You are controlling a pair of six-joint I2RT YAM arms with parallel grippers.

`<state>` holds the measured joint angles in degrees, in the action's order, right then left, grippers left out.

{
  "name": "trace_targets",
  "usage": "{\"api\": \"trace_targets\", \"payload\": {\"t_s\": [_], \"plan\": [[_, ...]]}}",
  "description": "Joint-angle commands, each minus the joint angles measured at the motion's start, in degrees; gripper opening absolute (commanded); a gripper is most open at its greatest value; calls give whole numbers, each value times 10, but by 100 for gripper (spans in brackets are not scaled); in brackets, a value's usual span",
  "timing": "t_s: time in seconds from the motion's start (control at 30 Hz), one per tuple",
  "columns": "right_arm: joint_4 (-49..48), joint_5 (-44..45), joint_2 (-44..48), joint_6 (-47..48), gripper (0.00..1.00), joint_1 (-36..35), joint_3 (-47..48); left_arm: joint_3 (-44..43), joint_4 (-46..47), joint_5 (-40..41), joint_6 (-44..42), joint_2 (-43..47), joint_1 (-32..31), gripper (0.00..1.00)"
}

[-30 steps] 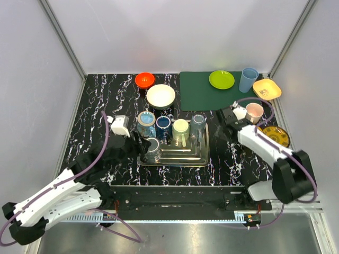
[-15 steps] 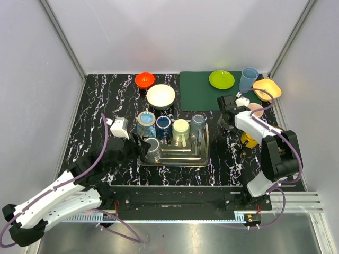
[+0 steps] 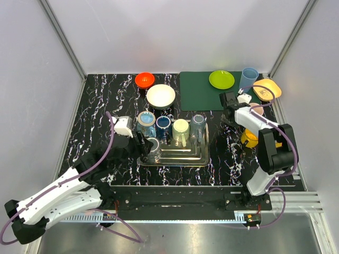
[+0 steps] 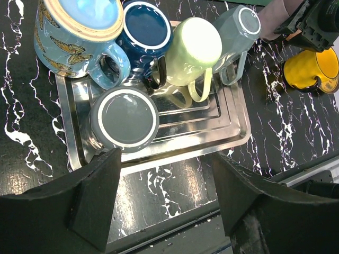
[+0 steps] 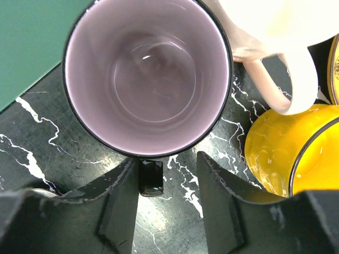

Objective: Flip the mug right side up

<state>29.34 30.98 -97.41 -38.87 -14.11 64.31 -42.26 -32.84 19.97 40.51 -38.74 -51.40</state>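
Purple-lined mug (image 5: 145, 79) mouth-up on bench (image 5: 32, 143), right of tray (image 4: 233, 132); flip looks done. Right end effector (image 5: 167, 196) spread, straddling handle, not pinching. Left end effector (image 4: 167, 190) spread over tray's near edge. Left: holding still.

Black, white-veined marble-look counter (image 3: 95, 106) sits in a booth w/ pale grey panel walls (image 3: 175, 32) at left, back & right. Slanting aluminium corner posts (image 3: 63, 39) mark the rear corners. Light soft & even, w/ a brighter patch on the back panel. Dark green rectangular mat (image 3: 196, 92) lies at back right. Near edge: black metal mounting plate (image 3: 175, 201), then brushed grey steel surface (image 3: 201, 238).
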Motion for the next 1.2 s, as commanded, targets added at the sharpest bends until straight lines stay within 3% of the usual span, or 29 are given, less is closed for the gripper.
{"api": "trace_targets", "payload": {"t_s": [0.0, 0.03, 0.33, 0.47, 0.73, 0.83, 0.97, 1.0, 1.07, 1.17], "plan": [[-28, 16, -4, 16, 47, 5, 27, 1, 35, 0, -2, -7, -1, 72], [-30, 15, -3, 18, 38, 6, 27, 2, 37, -1, -1, -8, -2, 72], [-39, -2, 9, 26, 0, 5, 13, 4, 47, -10, 3, -20, -2, 72], [-31, -22, 50, 35, 0, 4, -1, 5, 48, -10, 3, -20, -2, 72], [33, -90, 231, 53, 0, -10, 13, -7, 59, 2, -2, -23, -2, 72], [33, -155, 309, 56, 0, -10, 5, -5, 83, -2, 9, -19, -1, 72], [-46, -377, 396, 38, 0, -10, -28, 29, 225, -80, 31, 14, -1, 79], [-60, -412, 418, 30, 0, -11, -31, 46, 256, -94, 45, 20, -1, 91], [-109, -502, 448, 3, 0, -13, -38, 81, 376, -142, 81, 36, -1, 99], [-173, -596, 475, -37, 0, -14, -40, 120, 540, -191, 121, 30, -1, 99]]}}
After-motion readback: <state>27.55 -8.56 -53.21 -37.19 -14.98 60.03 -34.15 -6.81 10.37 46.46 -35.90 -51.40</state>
